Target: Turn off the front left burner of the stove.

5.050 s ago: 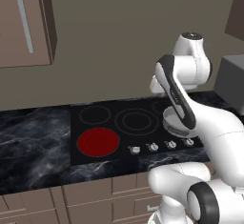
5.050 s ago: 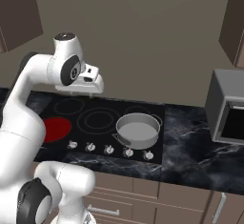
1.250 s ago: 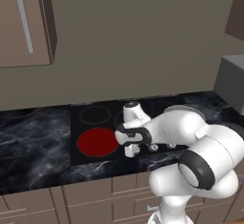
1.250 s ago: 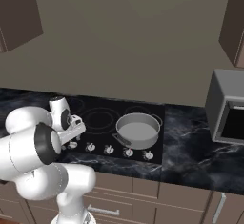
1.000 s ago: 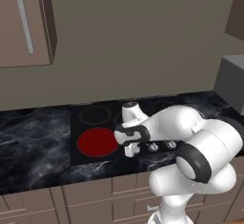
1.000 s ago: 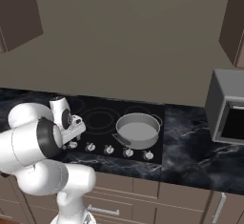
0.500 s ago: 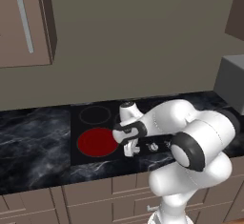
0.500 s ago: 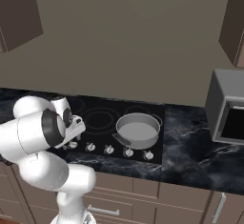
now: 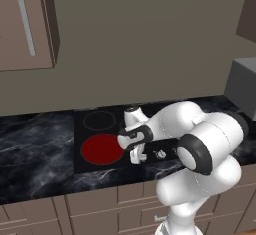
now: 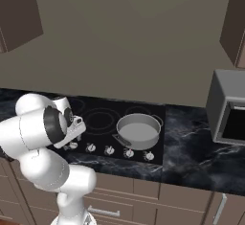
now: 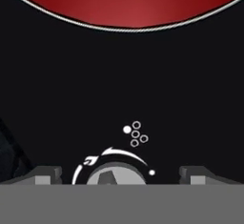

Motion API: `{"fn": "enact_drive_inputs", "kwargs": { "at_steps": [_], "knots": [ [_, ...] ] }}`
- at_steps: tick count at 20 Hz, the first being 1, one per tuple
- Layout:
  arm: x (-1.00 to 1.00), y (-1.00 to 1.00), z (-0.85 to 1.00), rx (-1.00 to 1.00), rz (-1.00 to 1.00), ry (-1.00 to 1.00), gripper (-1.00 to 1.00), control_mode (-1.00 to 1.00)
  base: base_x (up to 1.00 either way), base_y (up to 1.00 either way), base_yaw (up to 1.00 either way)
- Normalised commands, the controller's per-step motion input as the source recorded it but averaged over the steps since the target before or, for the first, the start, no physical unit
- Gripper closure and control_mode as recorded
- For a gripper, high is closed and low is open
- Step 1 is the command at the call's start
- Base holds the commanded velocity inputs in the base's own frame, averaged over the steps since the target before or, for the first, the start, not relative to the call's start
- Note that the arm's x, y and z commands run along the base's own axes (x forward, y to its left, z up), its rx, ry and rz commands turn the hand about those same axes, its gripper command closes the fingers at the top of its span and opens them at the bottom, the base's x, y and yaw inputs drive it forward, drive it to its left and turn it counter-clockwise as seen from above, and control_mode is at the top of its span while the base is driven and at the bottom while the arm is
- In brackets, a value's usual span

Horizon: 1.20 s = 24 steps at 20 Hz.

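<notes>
Low over the stove (image 9: 100,166), the end effector (image 11: 119,174) hangs with its fingertips (image 11: 44,174) spread wide either side of a silver knob (image 11: 114,176), apparently to grip and turn it. At twelve o'clock from the knob in the hand view, the front left burner (image 9: 102,149) glows solid red. A steel pot (image 10: 139,130) on the stove and a microwave (image 10: 229,116) on the marble tabletop (image 10: 191,138) stand well clear of the reach.

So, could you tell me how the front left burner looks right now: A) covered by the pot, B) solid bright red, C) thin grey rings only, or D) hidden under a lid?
B: the front left burner is a solid red disc on the stove, and the pot sits on another zone to the right; the gripper is down at the knobs.
</notes>
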Motion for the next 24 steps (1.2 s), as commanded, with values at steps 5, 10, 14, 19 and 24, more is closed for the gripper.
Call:
{"fn": "enact_drive_inputs", "kwargs": {
  "at_steps": [5,10,14,19,24],
  "knots": [
    [-0.34,0.0,0.0,-0.01,0.0,0.0,-1.0,-1.0,0.0,0.0,0.0],
    [-0.06,0.0,0.0,0.0,0.0,0.0,-1.0,-1.0,0.0,0.0,0.0],
    [0.05,0.0,0.0,0.0,0.0,0.0,-1.0,-1.0,0.0,0.0,0.0],
    [0.17,0.0,0.0,0.0,0.02,0.0,-1.0,-1.0,0.0,0.0,0.0],
    [0.1,0.0,0.0,0.0,0.03,0.0,-1.0,-1.0,0.0,0.0,0.0]
  ]
}}
